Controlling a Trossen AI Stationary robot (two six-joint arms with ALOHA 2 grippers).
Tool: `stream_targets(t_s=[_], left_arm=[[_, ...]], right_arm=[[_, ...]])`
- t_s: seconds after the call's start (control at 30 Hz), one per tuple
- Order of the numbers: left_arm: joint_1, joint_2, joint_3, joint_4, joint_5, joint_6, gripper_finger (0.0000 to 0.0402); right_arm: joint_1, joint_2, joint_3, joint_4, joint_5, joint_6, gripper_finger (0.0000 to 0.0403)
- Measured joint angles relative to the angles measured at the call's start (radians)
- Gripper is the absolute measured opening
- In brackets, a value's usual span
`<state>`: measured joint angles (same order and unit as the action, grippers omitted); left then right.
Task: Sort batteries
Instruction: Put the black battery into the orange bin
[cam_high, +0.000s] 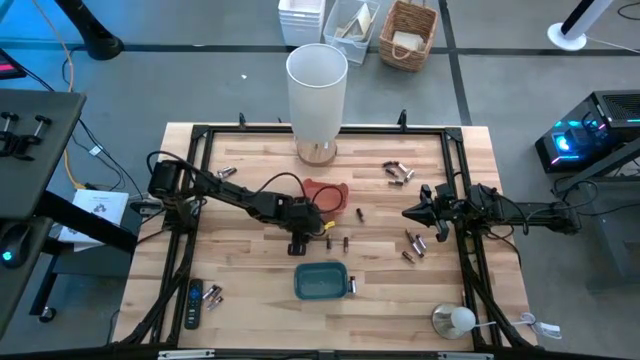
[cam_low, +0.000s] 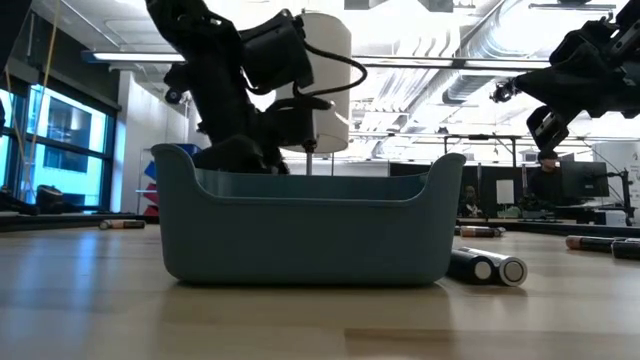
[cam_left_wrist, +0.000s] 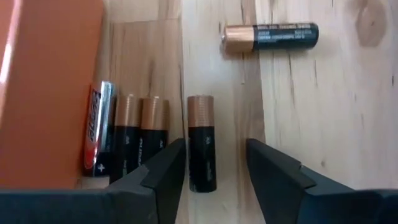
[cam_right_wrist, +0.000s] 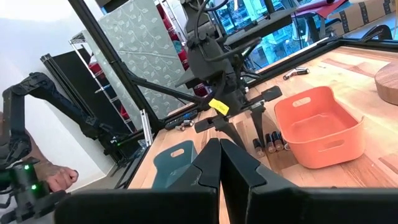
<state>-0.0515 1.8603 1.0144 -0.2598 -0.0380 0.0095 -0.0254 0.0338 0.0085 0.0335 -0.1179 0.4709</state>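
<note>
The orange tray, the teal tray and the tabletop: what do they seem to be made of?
The orange tray looks like moulded plastic with a matte finish: one even colour, rounded corners, a slot handle. The teal tray seems the same kind, smooth with a soft sheen and a curved rim. The tabletop looks like pale wood in joined strips, with visible grain and a knot; whether it is sealed I cannot tell.

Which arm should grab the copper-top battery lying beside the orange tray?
Left, likely. The left gripper is open with its fingers straddling that battery beside the orange tray. The right gripper is shut and waits near the table's right side.
</note>
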Motion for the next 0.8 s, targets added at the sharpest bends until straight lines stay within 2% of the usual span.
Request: stream_targets(t_s=[0.3,0.5,0.67,0.8], left_arm=[[-0.025,0.021,-0.003,0.021,-0.065,0.000,0.0110],[-0.020,0.058,0.003,0.019,-0.008,-0.086,0.0031],[-0.009,-0.032,0.001,0.010,-0.012,-0.140,0.0031],[0.020,-0.196,0.018,0.044,0.006,-0.114,0.0031]], right_arm=[[0.000,0.000,0.000,0.000,0.000,0.000,0.0000],[0.000,0.000,0.000,0.000,-0.005,0.000,0.0000],[0.000,-0.001,0.000,0.000,-0.004,0.000,0.0000],[0.000,0.006,0.000,0.000,-0.003,0.000,0.0000]])
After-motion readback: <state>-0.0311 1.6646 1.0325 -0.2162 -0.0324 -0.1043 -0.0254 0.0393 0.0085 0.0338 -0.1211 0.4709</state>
